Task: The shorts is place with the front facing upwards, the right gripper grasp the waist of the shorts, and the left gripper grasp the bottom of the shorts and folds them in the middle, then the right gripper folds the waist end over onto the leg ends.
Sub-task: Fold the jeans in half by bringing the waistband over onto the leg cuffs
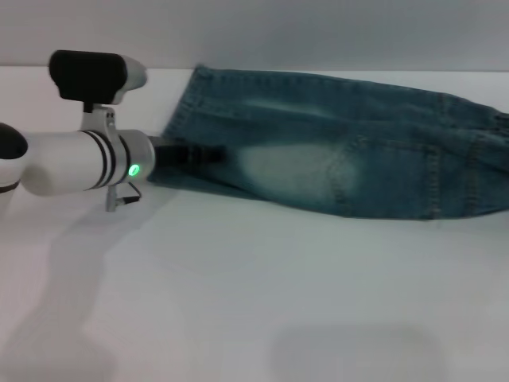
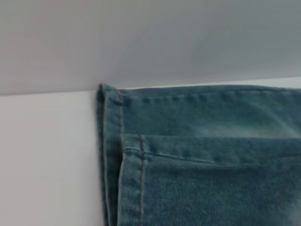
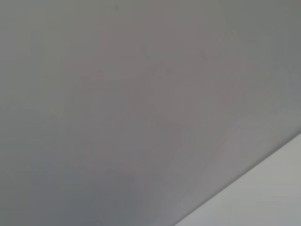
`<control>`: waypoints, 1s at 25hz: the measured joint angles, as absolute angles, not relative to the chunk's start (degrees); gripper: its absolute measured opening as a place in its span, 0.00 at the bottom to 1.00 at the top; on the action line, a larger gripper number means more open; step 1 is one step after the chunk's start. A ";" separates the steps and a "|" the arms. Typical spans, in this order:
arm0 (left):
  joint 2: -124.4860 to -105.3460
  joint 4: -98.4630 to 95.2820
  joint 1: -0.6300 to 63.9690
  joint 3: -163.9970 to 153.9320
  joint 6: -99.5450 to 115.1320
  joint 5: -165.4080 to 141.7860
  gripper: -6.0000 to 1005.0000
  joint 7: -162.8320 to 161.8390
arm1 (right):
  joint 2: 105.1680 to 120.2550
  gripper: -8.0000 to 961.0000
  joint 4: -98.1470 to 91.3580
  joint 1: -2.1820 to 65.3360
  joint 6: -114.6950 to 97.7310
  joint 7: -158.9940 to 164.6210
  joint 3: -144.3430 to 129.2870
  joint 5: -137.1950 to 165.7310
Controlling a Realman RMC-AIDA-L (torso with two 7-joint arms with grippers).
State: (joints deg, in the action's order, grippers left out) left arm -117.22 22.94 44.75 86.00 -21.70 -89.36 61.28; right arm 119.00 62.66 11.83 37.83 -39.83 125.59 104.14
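The head view is showing the left gripper (image 1: 208, 154) lying over the shorts (image 1: 334, 151) on the table (image 1: 238, 302), its jaws open, while the left wrist view is showing two stacked leg ends (image 2: 123, 160).

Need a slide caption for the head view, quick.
Left claw rests on the leg ends of denim shorts folded lengthwise on a white table.

Left hand (image 1: 208, 154) on shorts' (image 1: 358, 151) left end
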 joint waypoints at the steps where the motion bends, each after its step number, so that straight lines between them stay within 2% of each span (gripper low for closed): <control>1: -117.05 22.87 44.59 86.16 -20.81 -89.39 0.86 61.45 | 119.00 0.67 62.64 11.81 37.99 -39.87 125.59 104.14; 9: -116.19 27.17 42.33 88.06 -19.90 -89.32 0.86 61.76 | 119.00 0.67 62.40 11.74 38.83 -40.27 125.60 104.14; 16: -117.99 44.93 33.85 86.43 -23.65 -89.28 0.86 61.85 | 119.00 0.67 61.73 11.85 39.40 -40.95 125.59 104.08; 25: -118.53 40.35 38.00 79.64 -26.86 -89.10 0.86 61.88 | 119.01 0.67 60.57 12.47 39.39 -41.84 125.64 102.56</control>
State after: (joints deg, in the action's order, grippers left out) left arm -118.53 40.35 38.00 79.64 -26.86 -89.10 61.88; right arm 119.01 60.57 12.47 39.39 -41.84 125.64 102.56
